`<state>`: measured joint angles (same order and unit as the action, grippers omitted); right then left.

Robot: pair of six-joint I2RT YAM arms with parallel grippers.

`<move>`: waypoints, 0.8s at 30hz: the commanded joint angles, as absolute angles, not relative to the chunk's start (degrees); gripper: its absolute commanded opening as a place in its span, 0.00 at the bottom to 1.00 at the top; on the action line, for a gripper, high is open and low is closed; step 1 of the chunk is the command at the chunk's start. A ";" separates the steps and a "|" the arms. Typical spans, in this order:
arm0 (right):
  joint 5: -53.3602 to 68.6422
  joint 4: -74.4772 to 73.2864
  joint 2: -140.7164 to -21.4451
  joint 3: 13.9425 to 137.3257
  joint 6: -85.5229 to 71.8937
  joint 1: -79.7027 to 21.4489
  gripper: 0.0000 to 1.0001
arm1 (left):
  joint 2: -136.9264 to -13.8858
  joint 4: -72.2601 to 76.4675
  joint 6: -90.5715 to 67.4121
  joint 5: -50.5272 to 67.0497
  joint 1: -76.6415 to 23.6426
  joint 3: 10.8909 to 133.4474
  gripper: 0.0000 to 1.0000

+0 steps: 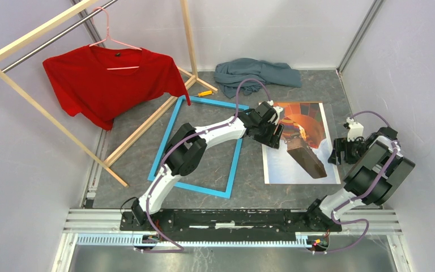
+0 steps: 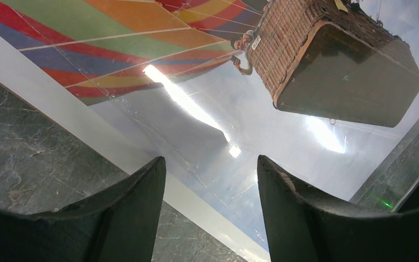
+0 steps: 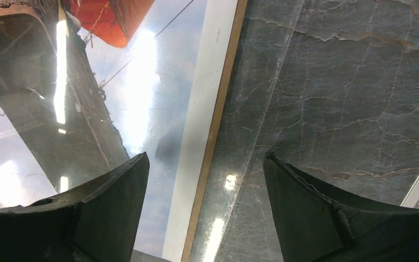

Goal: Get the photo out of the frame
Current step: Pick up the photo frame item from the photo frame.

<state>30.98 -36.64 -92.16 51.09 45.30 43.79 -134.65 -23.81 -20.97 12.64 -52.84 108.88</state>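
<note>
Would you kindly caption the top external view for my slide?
Balloon photo lies beside the blue frame, left arm and right arm poising jaws at its opposite edges.

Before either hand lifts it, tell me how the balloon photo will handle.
The photo looks thin and probably stiff, lying flush on the table. Its glossy glare suggests a slippery surface, possibly a clear sheet over it. Likely light, but not easily creased.
</note>
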 commanded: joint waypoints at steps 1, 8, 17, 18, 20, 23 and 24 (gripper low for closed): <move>32.99 -36.66 -93.78 50.80 46.03 44.02 0.83 | -137.10 -23.56 -22.96 13.66 -52.98 108.11 0.69; 37.07 -39.67 -93.91 51.54 45.41 44.03 0.83 | -137.38 -23.60 -23.06 14.05 -53.00 108.03 0.69; 41.10 -41.92 -94.17 52.79 42.73 44.60 0.83 | -137.20 -23.57 -22.88 14.24 -53.00 107.85 0.69; 41.73 -42.40 -94.14 53.01 42.72 44.96 0.83 | -137.13 -23.56 -22.93 14.24 -53.00 107.84 0.69; 42.80 -43.12 -94.23 53.35 42.48 45.59 0.83 | -137.11 -23.55 -22.90 14.25 -53.00 107.76 0.68; 44.47 -43.94 -94.34 53.84 42.10 46.71 0.83 | -137.12 -23.55 -22.86 14.37 -53.00 107.77 0.68; 45.06 -44.60 -94.59 54.10 42.23 47.10 0.83 | -137.14 -23.60 -22.89 14.49 -53.00 107.80 0.68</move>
<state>39.46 -40.23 -93.82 52.07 43.07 46.17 -134.87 -23.35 -20.97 12.80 -52.84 108.88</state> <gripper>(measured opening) 0.832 0.687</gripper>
